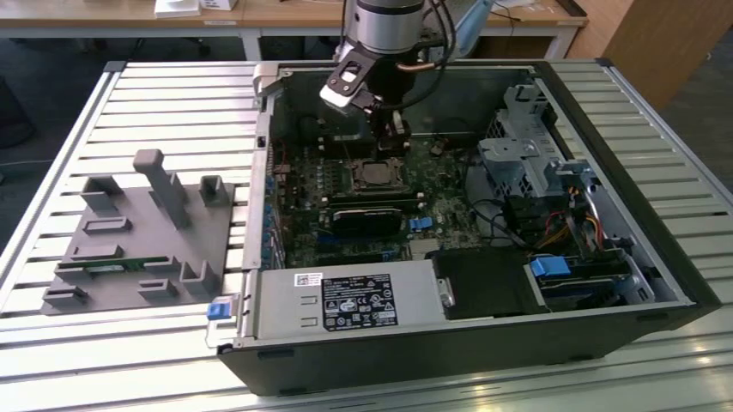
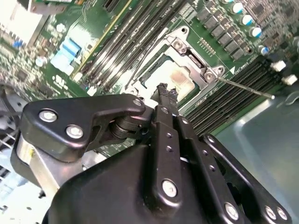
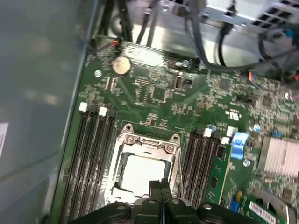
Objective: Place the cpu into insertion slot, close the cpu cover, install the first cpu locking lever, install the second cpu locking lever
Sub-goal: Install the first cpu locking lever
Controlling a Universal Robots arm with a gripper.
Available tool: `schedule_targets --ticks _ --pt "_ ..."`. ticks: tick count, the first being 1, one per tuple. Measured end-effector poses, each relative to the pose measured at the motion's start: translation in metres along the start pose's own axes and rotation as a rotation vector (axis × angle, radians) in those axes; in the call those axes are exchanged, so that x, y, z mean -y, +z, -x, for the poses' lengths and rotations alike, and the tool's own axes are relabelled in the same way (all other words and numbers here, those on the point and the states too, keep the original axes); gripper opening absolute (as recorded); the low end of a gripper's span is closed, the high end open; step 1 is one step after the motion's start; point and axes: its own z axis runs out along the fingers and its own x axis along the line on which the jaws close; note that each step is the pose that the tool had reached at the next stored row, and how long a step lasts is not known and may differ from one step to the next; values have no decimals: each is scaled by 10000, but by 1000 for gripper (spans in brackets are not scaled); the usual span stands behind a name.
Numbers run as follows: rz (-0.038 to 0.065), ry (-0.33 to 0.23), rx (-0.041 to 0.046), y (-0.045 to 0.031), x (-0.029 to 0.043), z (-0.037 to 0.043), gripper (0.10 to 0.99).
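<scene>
Cpu [image 3: 142, 173] is seen seated in the slot [image 3: 120, 170], with the cover [image 3: 176, 158] laid down over it. One lever [image 2: 243, 87] appears unlatched, so the locking is judged not done. The end effector [image 3: 161, 189] is held just above the cover, pressed together, with nothing gripped.

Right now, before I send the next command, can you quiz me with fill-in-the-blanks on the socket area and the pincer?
1. The small tan-silver square cpu lies in the silver-rimmed dark insertion slot on the ___ motherboard.
2. The thin silver square-frame cpu cover is ___, not raised.
3. The black pincer above the cpu has its fingers ___.
4. The grey plastic fixture stands on the exterior view's ___ of the black computer case.
Missing words: green; closed; shut; left.
</scene>
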Motion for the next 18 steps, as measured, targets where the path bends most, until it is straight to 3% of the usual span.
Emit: schedule_targets --ticks 18 --pt "269 -3197 -40 7 0 -1 122"
